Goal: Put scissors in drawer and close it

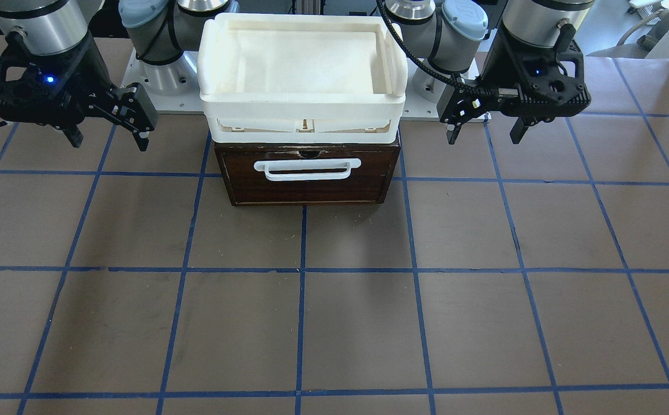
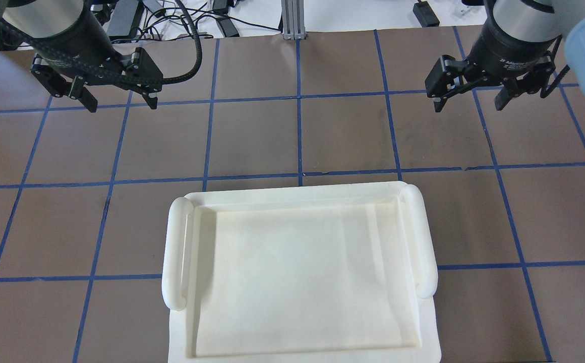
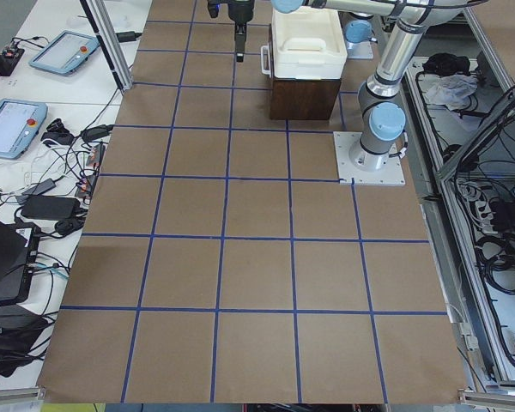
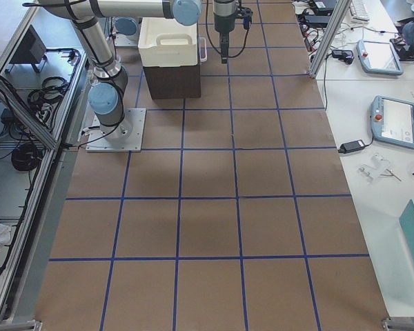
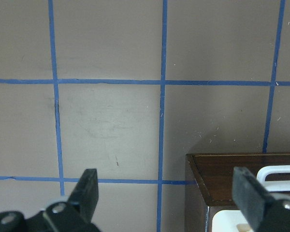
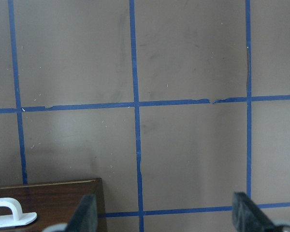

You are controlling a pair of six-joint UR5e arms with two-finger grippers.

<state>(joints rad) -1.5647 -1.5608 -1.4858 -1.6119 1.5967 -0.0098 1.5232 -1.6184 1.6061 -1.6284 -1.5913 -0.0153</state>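
Observation:
The drawer (image 1: 308, 190) shows its dark brown front and white bar handle (image 1: 307, 169). The front sits flush under the white tray, so it looks shut. The scissors show in no view. My left gripper (image 1: 484, 129) is open and empty, above the table beside the drawer; it also shows in the overhead view (image 2: 121, 105) and in its wrist view (image 5: 166, 193), with the drawer's corner (image 5: 232, 174) below it. My right gripper (image 1: 106, 138) is open and empty on the drawer's other side; it also shows in the overhead view (image 2: 469, 105) and in its wrist view (image 6: 166, 212).
A white plastic tray (image 1: 303, 109) sits on top of the drawer box and hides it from overhead, where only the tray shows. The brown table (image 1: 334, 323) has a blue tape grid. Both arm bases stand behind the box.

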